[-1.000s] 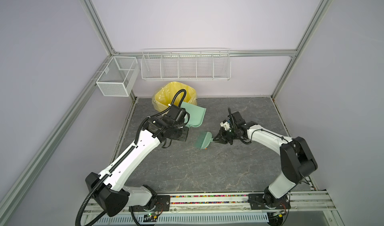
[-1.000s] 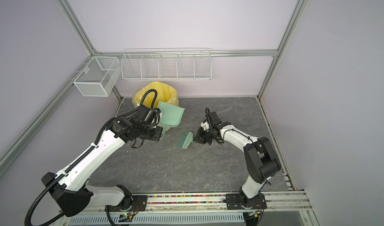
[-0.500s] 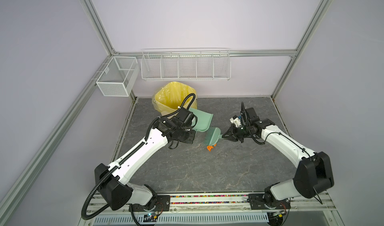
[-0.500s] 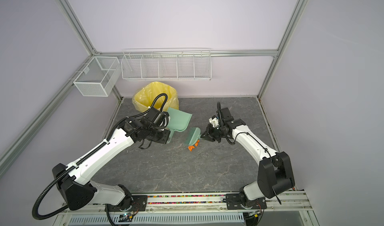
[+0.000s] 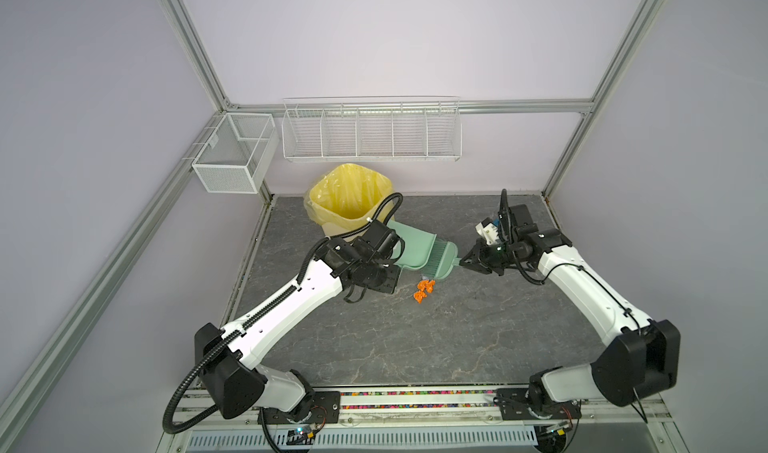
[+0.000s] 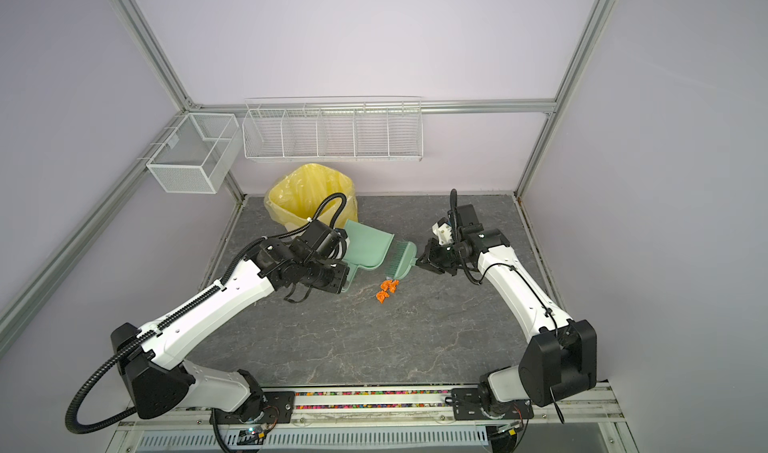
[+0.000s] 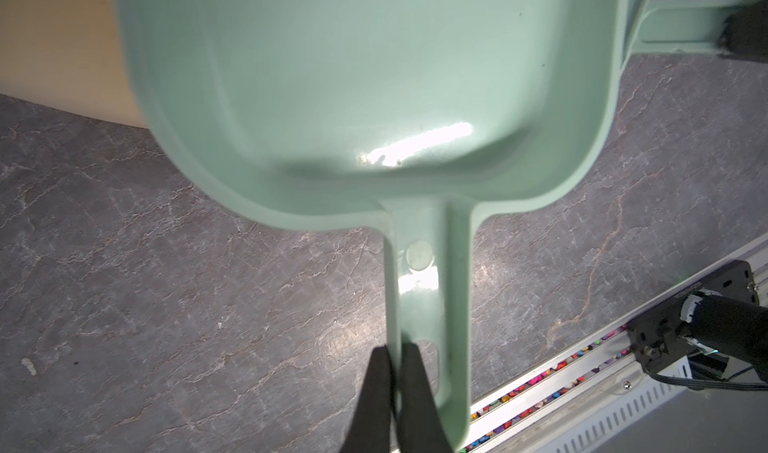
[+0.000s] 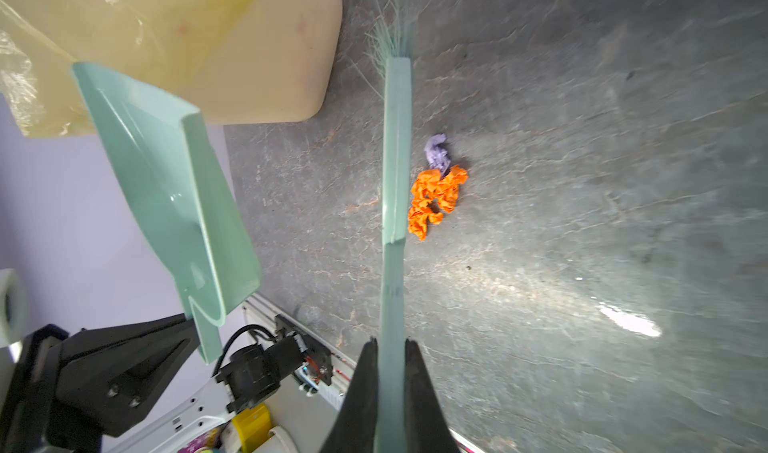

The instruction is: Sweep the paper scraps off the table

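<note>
From above, the left arm's black wrist (image 5: 365, 266) hides most of the dustpan (image 5: 413, 247) handle and whatever grips it. The camera on that arm shows it up close. The left fingers (image 7: 384, 384) are pinched tight on the thin edge of the handle, near its end. In that close view the wide front of the pan runs off the picture. The pan is tipped, with its open mouth toward the back wall. The front of the bin is partly covered by the arm and its black cable (image 5: 388, 205).

The right fingers (image 8: 370, 363) are clamped on the green brush (image 8: 395, 147) handle, one on each side. From above, the bristles face the pan.

The paper scraps (image 5: 424, 291) lie in a small bunch on the grey counter (image 5: 415, 347). They are just beside the brush head, on the side toward the arm bases. From above I can only make out orange bits. The right wrist view also shows one pale purple wad (image 8: 437, 155) touching the orange ones. I cannot tell if the brush touches the scraps or hangs just over them.
</note>
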{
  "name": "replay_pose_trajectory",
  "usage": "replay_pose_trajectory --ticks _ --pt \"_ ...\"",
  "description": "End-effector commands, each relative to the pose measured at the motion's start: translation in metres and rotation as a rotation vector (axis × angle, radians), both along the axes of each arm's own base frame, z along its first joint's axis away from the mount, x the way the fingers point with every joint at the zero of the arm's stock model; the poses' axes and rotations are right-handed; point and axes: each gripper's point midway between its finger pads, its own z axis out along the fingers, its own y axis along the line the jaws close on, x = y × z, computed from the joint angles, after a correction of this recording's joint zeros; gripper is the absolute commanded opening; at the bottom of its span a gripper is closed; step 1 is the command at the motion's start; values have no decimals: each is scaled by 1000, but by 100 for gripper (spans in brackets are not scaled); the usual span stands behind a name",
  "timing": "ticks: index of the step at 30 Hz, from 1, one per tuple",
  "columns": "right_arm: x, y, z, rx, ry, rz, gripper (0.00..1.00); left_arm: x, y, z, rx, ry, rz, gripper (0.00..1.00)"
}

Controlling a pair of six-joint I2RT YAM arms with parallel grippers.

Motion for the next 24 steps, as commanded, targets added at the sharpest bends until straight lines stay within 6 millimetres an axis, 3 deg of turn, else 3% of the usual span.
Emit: replay_pose_trajectory --ticks 1,12,16,24 --pt "-2 -21 8 -142 -72 39 7 -8 -8 -12 -8 33 9 0" --pt "8 -36 22 -238 -167 31 7 -31 -5 -60 42 122 -5 0" --pt "5 -40 16 -279 -151 59 7 -41 -8 -78 77 136 -16 0" --pt "11 -50 11 -366 -168 71 7 -50 -9 -96 53 167 0 0"
